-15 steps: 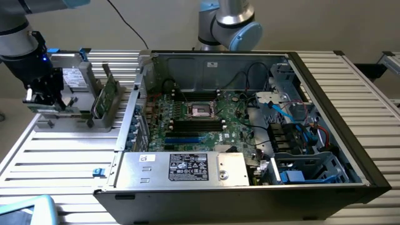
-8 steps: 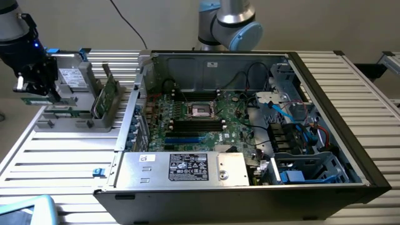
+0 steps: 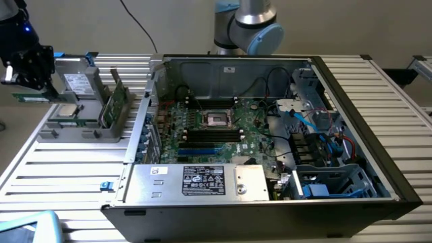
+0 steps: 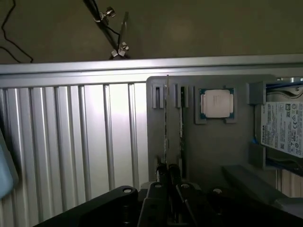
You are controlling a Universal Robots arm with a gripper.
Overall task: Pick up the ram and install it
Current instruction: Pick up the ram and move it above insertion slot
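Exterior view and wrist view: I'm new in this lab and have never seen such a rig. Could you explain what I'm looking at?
The exterior view comes from a camera off the arm, looking down on a slatted metal table. The grey jointed column at the back is the robot arm. The wrist view comes from a camera on its wrist, looking past the gripper. On the table stands an open computer case with a green motherboard inside. At the exterior view's left sits a grey parts tray with a square silver processor chip and a memory stick standing on edge. The gripper is shut on the ram, a thin green stick, by that tray.
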